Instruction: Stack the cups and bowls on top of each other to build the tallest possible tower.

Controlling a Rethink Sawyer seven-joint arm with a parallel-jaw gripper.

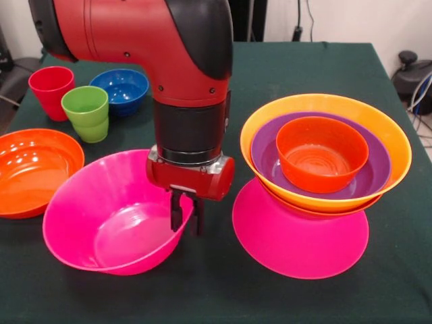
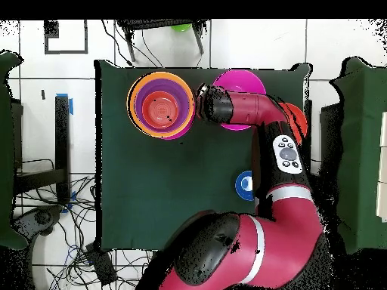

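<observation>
- I see the tool (image 1: 188, 212) hanging from the red arm (image 1: 145, 40), its two dark fingers close together but open around the near-right rim of the loose pink bowl (image 1: 111, 212); the fingers straddle that rim.
- The loose pink bowl sits open side up and flat, on the green worktop (image 1: 398, 283), just beside the tower (image 1: 324, 175).
- The tower stands at the front view's right: an upturned pink base bowl (image 1: 300, 239) carries the orange bowl (image 1: 388, 138), with the purple bowl (image 1: 266, 152) nested in it and a small red-orange bowl (image 1: 322, 154) innermost.
- I read a shallow red-orange bowl (image 1: 34, 169) at the left edge, near the loose pink bowl but apart from it.
- Behind it stand the red cup (image 1: 51, 91) and the green cup (image 1: 86, 113), upright and close together, with the small blue bowl (image 1: 121, 89) beside them.
- In the overhead view the arm covers much of these; the tower (image 2: 160, 104) lies clear of it.
</observation>
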